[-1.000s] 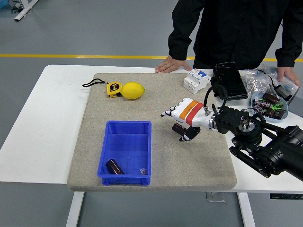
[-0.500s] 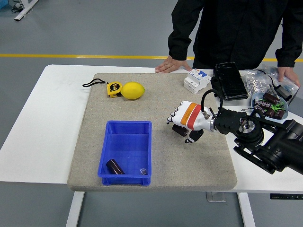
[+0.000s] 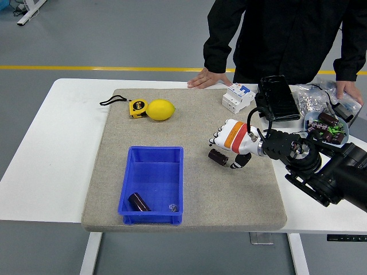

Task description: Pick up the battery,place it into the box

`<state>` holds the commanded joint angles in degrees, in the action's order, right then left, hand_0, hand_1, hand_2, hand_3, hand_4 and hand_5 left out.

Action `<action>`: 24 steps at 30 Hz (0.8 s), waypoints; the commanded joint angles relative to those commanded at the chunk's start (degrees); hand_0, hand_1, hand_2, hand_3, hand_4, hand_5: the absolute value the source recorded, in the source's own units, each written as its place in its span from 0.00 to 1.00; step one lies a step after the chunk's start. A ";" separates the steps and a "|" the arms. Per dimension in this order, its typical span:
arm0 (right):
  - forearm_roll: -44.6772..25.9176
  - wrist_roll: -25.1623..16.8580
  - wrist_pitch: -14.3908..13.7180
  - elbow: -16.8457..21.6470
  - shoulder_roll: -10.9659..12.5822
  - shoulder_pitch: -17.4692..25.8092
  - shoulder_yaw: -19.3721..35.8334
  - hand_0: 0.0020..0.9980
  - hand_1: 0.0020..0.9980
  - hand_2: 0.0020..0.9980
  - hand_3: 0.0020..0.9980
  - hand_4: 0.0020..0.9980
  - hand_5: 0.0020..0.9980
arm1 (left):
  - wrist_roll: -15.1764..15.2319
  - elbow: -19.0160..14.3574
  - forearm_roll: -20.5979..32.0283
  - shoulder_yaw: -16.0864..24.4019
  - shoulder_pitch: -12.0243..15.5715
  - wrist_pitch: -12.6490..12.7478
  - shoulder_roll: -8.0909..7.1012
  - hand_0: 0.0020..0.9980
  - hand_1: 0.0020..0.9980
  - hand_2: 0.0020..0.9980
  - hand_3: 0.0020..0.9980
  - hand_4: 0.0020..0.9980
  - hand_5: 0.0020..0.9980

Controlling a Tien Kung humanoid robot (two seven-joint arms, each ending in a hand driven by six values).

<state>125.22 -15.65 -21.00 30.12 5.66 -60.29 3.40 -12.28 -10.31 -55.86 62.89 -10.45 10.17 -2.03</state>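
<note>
Right of the blue box (image 3: 152, 184) on the grey mat (image 3: 189, 189), I see my right hand (image 3: 230, 140) reaching in from the right edge, its fingers and thumb open beside a dark battery (image 3: 218, 157) that lies on the mat between them; the fingers do not grip it. Inside the box another dark battery (image 3: 138, 201) lies near its front wall. Beyond the box, a lemon (image 3: 161, 109) sits touching a yellow tape measure (image 3: 137, 107). At the table's far side a person rests one hand (image 3: 207, 78) flat on the table edge (image 3: 74, 97), well apart from the box.
</note>
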 joint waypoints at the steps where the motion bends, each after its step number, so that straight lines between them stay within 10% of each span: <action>1: -0.11 -0.06 -0.30 -0.20 -0.03 0.00 -0.19 0.41 0.56 0.67 0.77 0.96 0.33 | 0.02 0.00 0.07 -0.09 -0.05 -0.02 0.01 0.73 0.69 0.69 0.59 0.63 0.55; 24: -0.56 0.17 -2.46 -0.92 -1.49 1.05 -1.83 0.38 0.49 0.60 0.65 0.83 0.26 | -0.07 0.00 -0.17 -0.38 -0.07 -0.24 0.15 0.73 0.70 0.69 0.59 0.63 0.55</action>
<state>124.66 -15.47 -23.45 29.19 4.17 -59.25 1.57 -12.34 -10.31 -56.03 62.51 -10.51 9.93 -1.89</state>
